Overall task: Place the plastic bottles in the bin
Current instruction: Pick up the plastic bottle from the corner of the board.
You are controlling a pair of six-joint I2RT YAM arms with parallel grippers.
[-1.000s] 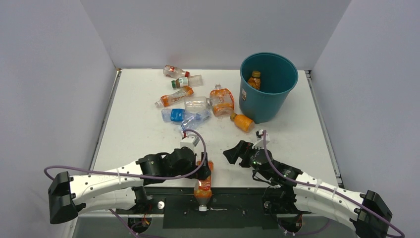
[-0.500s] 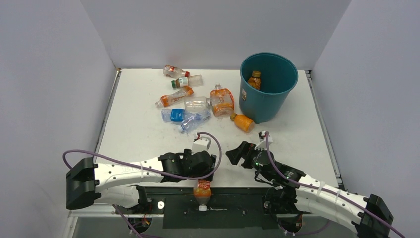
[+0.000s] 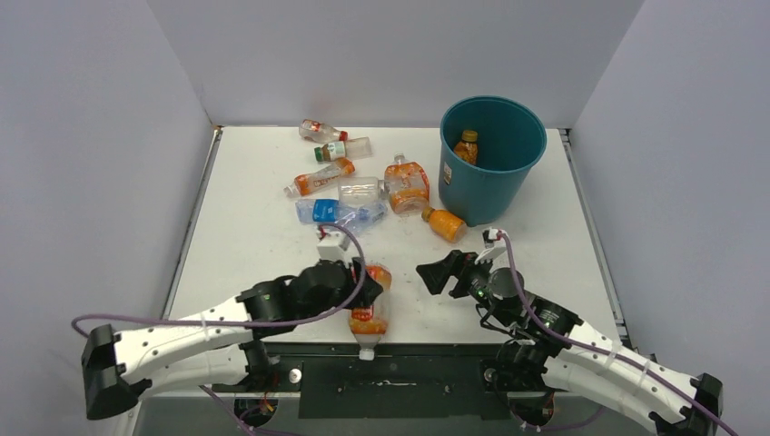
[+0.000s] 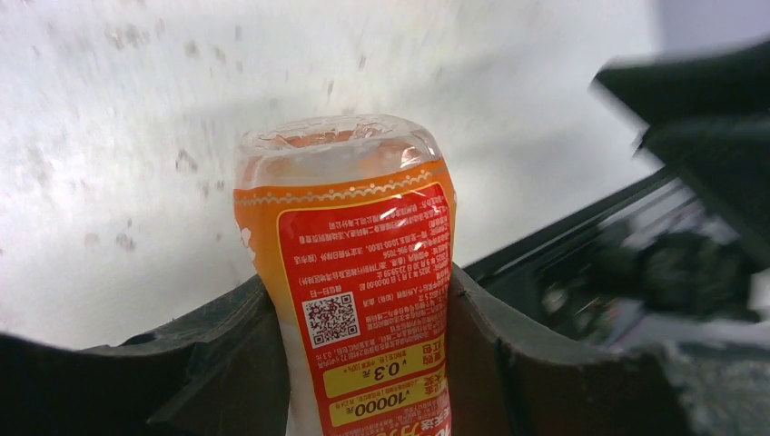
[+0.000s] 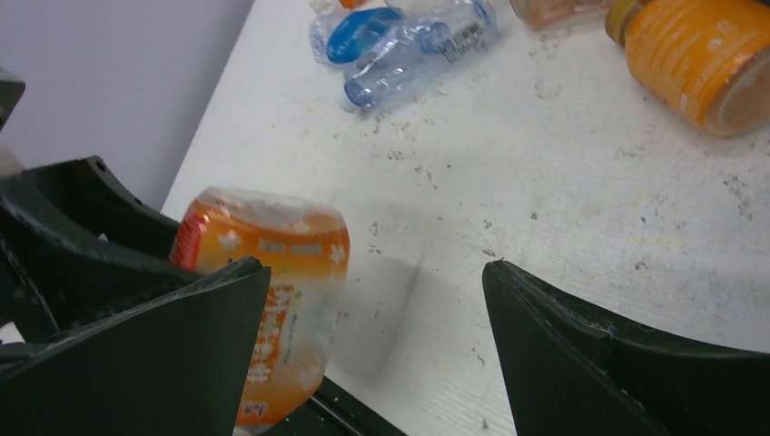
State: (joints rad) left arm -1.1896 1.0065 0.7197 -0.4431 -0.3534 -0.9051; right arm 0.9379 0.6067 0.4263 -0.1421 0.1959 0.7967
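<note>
Here, teal bin (image 3: 491, 195), one orange bottle (image 3: 467, 148) inside

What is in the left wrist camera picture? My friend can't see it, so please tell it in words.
The left gripper squeezes a clear plastic bottle with an orange and red label, its two dark fingers pressed on either side. Behind it is the white, speckled table, and the right side of the picture is dark and blurry.

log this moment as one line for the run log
left gripper: shut on orange-label bottle at near table edge | right gripper: open, empty | bin: holds orange-capped bottle | other bottles: loose on table
</note>
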